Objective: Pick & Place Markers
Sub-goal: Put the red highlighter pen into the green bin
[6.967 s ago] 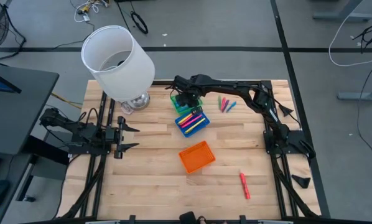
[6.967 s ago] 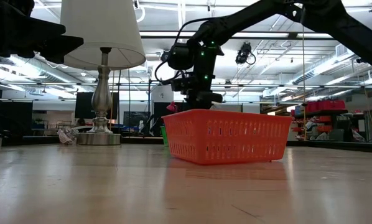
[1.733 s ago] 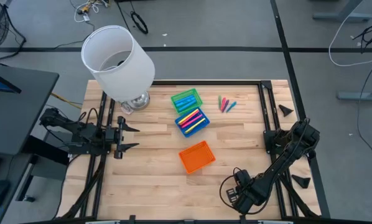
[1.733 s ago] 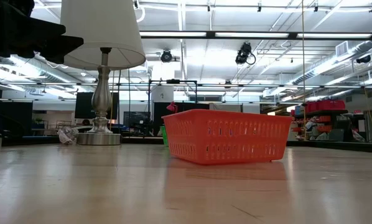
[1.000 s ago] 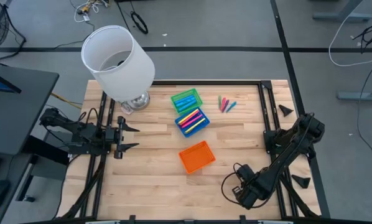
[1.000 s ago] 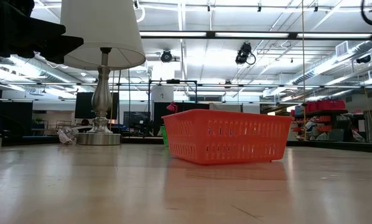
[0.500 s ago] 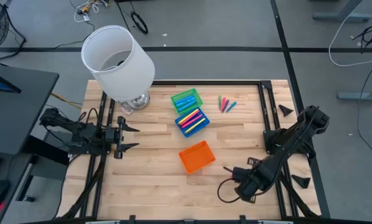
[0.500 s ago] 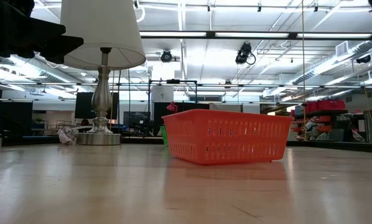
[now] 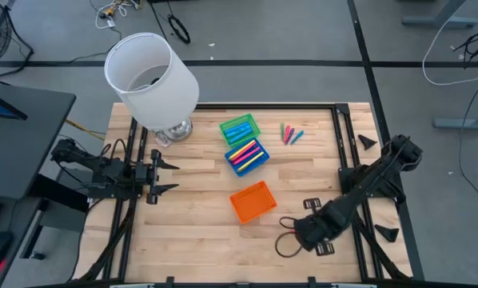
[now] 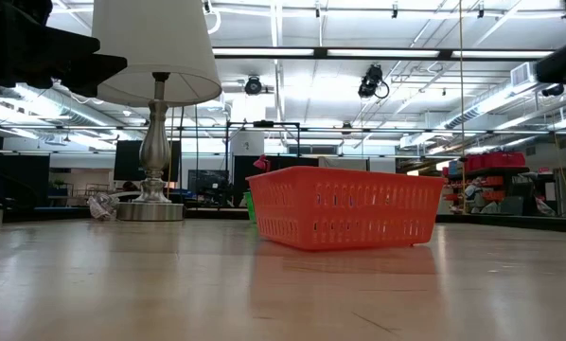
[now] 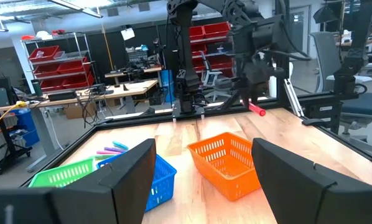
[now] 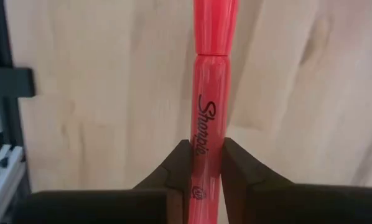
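The right claw [image 12: 206, 163] is pinching a pink marker [image 12: 211, 93] between its two dark fingers, with the marker body running lengthwise past the fingertips and the wooden counter [image 12: 93, 93] showing behind it. In the high view the right arm is reaching low over the near right part of the counter [image 9: 183, 216], and its claw [image 9: 300, 232] is sitting just to the right of the orange tray [image 9: 252, 202], apart from it. In the left wrist view the pink marker [image 11: 256, 109] is showing beneath the right arm's wrist, above the counter and beyond the orange tray [image 11: 226, 163]. The left claw [image 9: 161, 175] is resting at the left edge of the counter with its fingers spread and nothing between them. The blue tray [image 9: 247, 155] is holding several markers in pink, yellow and orange, and the green tray [image 9: 239, 128] is lying just behind it. A small group of loose markers [image 9: 289, 134] is lying on the counter to the right of the green tray. A lamp with a white shade [image 9: 149, 77] is standing at the far left corner.
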Controlling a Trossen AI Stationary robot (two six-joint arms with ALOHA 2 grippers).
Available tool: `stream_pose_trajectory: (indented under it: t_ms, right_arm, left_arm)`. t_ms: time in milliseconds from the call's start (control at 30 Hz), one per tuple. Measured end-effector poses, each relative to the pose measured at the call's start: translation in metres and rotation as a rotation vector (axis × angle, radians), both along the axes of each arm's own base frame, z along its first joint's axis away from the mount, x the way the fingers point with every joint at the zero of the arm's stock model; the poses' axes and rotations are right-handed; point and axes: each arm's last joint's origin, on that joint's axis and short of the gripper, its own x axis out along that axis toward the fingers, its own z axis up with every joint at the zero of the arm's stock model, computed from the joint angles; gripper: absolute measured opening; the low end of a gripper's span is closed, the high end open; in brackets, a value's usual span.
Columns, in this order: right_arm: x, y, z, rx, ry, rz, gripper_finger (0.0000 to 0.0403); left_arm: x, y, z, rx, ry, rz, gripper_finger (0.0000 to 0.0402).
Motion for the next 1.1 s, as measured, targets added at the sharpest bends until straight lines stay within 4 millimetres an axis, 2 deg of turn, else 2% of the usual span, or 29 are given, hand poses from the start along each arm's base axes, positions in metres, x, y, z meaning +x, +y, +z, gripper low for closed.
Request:
stream_pose_trajectory:
  t_ms: [167, 600, 833, 1100]
  right_arm:
    - [0.017, -0.024, 0.000, -0.008, -0.008, 0.064, 0.0055]
    - [0.055, -0.107, 0.000, -0.027, -0.031, 0.179, 0.0055]
    - [0.076, -0.151, 0.011, -0.061, -0.066, 0.220, 0.0055]
    - [0.112, -0.204, 0.022, -0.082, -0.089, 0.248, 0.0055]
  left_arm:
    - [0.000, 0.000, 0.000, 0.000, 0.000, 0.000, 0.0273]
    - [0.000, 0.000, 0.000, 0.000, 0.000, 0.000, 0.0273]
    - [0.000, 0.000, 0.000, 0.000, 0.000, 0.000, 0.0273]
    - [0.000, 0.000, 0.000, 0.000, 0.000, 0.000, 0.0273]
